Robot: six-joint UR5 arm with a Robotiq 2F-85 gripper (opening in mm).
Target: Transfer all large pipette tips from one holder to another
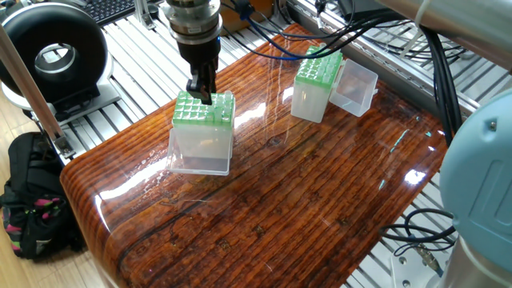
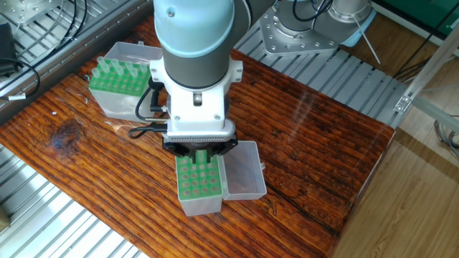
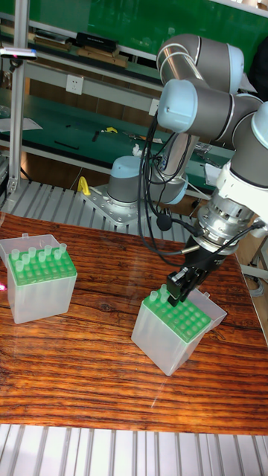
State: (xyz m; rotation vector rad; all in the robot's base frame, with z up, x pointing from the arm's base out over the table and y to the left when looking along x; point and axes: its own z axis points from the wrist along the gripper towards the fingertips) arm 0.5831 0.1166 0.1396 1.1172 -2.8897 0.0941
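My gripper [image 1: 202, 94] [image 2: 201, 156] [image 3: 177, 294] is down at the far edge of the near green-topped holder [image 1: 202, 136] [image 2: 198, 188] [image 3: 173, 332]. Its fingers are drawn close together around the top of a large pipette tip, most of which they hide. Another large pipette tip [image 3: 154, 298] stands in the same holder just beside the fingers. The other holder [image 1: 315, 84] [image 2: 117, 87] [image 3: 38, 281] carries several upright tips [image 3: 31, 257] in its green rack.
Each holder has a clear hinged lid lying open beside it [image 2: 244, 172] [image 1: 357, 88]. The wooden table [image 1: 304, 200] is ringed by aluminium rails. A black ring-shaped device [image 1: 52, 52] and a backpack [image 1: 32, 200] sit off the left end. Cables hang behind the arm.
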